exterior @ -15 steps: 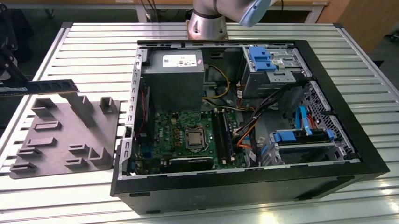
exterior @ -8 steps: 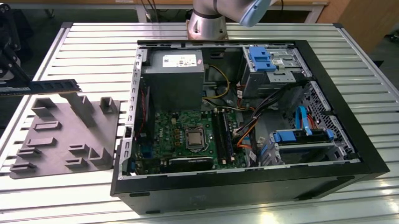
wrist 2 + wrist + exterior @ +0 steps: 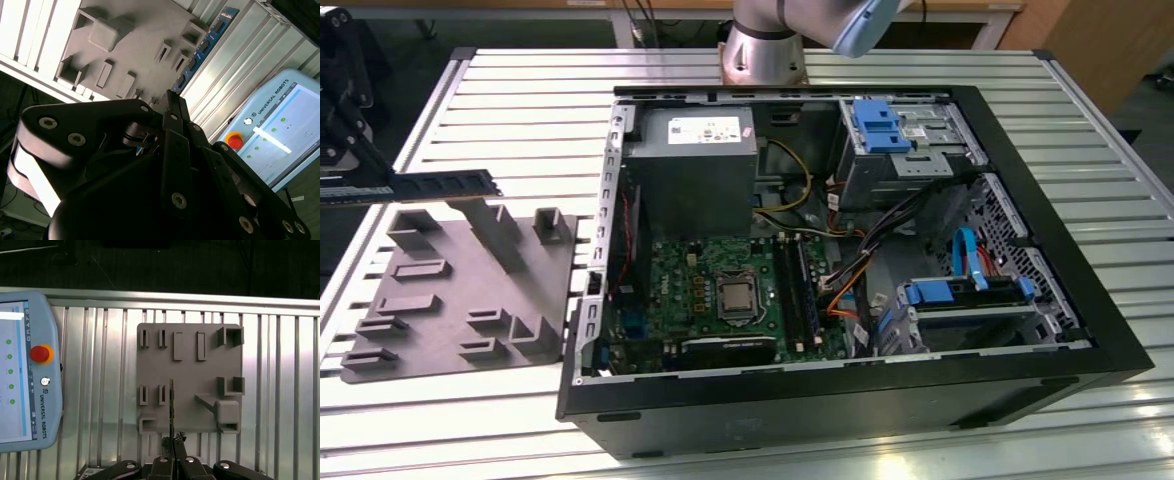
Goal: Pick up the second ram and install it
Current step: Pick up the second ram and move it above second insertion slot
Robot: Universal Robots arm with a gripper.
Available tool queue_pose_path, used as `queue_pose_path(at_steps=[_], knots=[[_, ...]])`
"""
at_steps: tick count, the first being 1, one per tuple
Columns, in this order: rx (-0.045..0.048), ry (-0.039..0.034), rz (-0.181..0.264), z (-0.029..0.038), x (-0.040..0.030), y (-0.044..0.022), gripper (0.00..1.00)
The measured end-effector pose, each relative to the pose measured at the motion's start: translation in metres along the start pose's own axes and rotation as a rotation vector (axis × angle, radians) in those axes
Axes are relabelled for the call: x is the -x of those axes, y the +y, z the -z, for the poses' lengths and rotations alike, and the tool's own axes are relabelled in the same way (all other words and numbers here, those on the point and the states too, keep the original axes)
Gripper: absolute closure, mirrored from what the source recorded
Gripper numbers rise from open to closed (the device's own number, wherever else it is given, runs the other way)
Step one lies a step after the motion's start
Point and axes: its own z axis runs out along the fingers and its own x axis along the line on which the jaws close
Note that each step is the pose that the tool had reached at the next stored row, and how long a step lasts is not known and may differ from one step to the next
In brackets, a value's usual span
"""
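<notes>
My gripper is at the exterior view's left edge, shut on one end of the second ram. The ram is a thin dark board held level in the air above the grey holder plate. In the second wrist view, the ram juts out past the black fingers and shows blue with dark chips. In the first wrist view it appears edge-on as a thin line over the plate, with the gripper beneath it. The green motherboard with its long black slots lies inside the open case, off to the exterior view's right.
The open black computer case holds a power supply, cables and blue-tabbed drive bays. The grey plate has raised blocks and pockets. A teach pendant lies on the slatted metal table beside the plate.
</notes>
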Motion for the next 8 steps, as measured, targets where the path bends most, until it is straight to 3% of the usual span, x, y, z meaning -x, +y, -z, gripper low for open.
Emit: queue_pose_path(at_steps=[8], knots=[[0.0, 0.0, 0.0, 0.0002, -0.0001, -0.0054, 0.88]])
